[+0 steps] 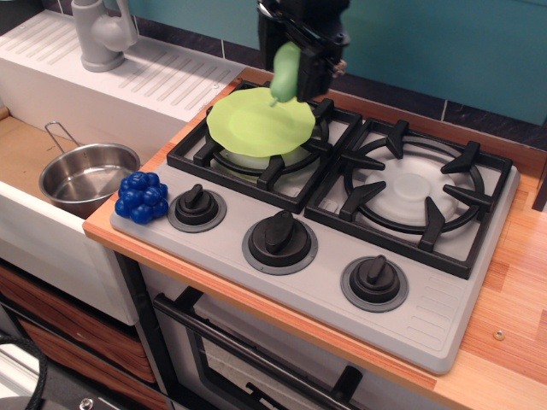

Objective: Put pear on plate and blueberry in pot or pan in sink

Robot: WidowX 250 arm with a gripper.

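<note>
My gripper is shut on the light-green pear, which hangs stem down just above the far edge of the lime-green plate. The plate rests on the left burner of the stove. A knobbly cluster of deep-blue blueberry lies on the stove's front left corner, beside the leftmost knob. The shiny steel pot stands in the sink, right next to the counter edge.
A grey faucet and ribbed white drainboard sit behind the sink. The right burner grate is bare. Three black knobs line the stove front. A wooden counter runs along the right.
</note>
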